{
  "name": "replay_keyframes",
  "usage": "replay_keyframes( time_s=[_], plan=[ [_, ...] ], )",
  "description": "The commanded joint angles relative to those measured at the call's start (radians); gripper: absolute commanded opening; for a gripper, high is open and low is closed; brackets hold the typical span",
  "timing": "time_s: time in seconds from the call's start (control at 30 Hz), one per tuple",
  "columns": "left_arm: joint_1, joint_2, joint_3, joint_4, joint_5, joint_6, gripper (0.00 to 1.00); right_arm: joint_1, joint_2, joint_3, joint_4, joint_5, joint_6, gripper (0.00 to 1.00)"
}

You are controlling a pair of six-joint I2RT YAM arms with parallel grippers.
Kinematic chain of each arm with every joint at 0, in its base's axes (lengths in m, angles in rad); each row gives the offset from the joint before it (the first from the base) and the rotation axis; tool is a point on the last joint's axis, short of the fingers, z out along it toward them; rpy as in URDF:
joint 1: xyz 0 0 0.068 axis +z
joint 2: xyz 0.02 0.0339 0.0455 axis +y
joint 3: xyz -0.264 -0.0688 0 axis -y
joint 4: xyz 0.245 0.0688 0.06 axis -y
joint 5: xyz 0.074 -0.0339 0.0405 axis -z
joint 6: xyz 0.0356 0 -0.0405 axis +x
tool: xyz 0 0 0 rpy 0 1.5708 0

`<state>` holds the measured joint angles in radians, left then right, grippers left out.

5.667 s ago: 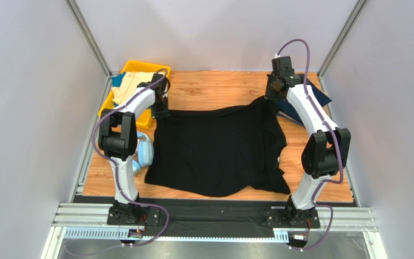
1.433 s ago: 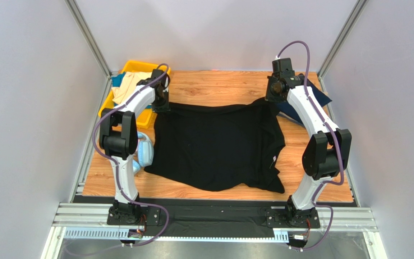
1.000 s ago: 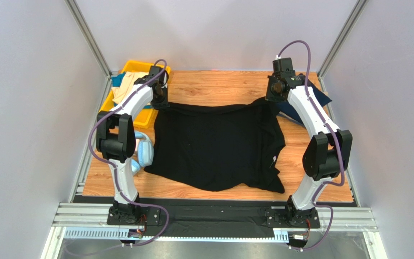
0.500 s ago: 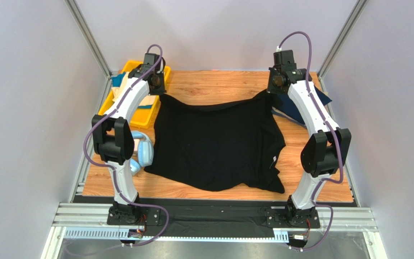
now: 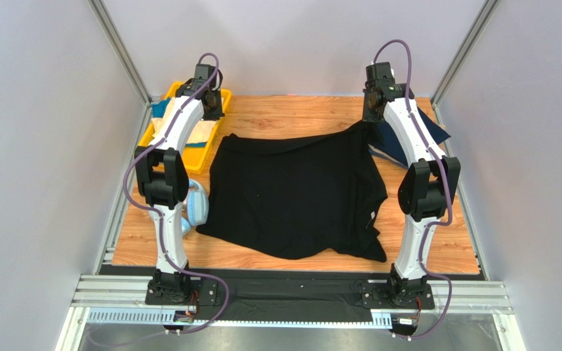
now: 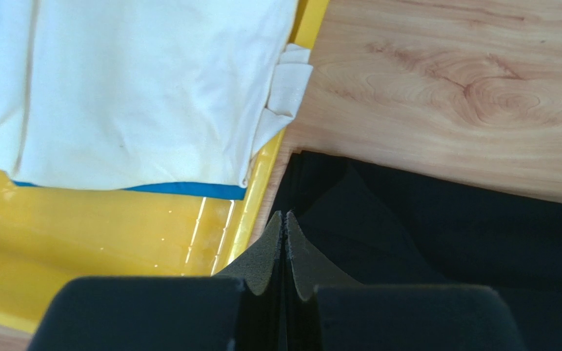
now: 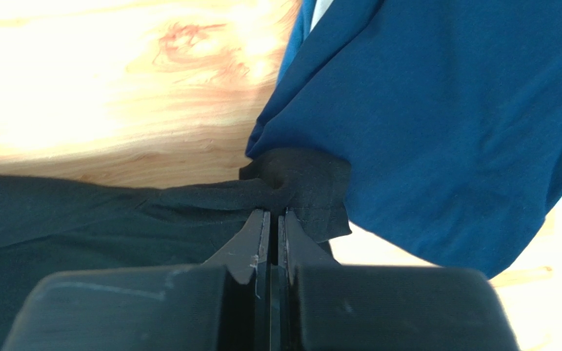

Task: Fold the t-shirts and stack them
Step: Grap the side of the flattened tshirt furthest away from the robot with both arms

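Bin: A yellow plastic bin (image 6: 79,241) is seen at the far left corner of the light wooden table (image 5: 291,117).
Bin contents: A cream cloth t-shirt (image 6: 137,88) is heaped in the bin, with one small fold draped over the bin's rim. A strip of bright blue cloth (image 6: 181,190) is seen under the shirt's edge.
Headphones: A pair of light-blue headphones (image 5: 194,208) is seen on the table's left side, just beside the left edge of the black shirt and partly hidden by the left arm.
Left gripper: The left gripper (image 6: 284,223) is held above the bin's inner rim. Its pads are pressed together, and nothing is pinched between them.
Black shirt: A large black cloth t-shirt (image 5: 295,194) is spread over the middle of the table. Its near part is laid flat and reaches close to the near edge. Its far edge is held up only at the right corner and slopes down toward the left.
Right gripper: The right gripper (image 7: 273,216) is closed tight. A bunched bit of the black shirt's far right corner is clamped at its fingertips.
Navy shirt: A navy blue cloth t-shirt (image 7: 445,110) is laid crumpled at the far right of the table. It is touched by the black shirt's gripped corner.
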<state>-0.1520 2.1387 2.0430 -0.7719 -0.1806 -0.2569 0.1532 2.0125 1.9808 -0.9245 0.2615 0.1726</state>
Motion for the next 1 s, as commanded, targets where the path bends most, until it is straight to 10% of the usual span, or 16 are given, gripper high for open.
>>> replay_keyframes(
  time_s=[0.0,0.2,0.97],
  plan=[
    [0.009,0.023,0.043,-0.023,0.119,0.027,0.0,-0.015,0.017,0.067,0.0,0.021,-0.019,0.0],
    [0.008,0.073,0.019,-0.013,0.214,0.03,0.36,-0.015,0.025,0.049,-0.002,-0.016,0.001,0.0],
    [-0.027,0.243,0.134,0.01,0.263,0.056,0.43,-0.014,-0.012,-0.026,0.006,-0.073,0.018,0.0]
  ],
)
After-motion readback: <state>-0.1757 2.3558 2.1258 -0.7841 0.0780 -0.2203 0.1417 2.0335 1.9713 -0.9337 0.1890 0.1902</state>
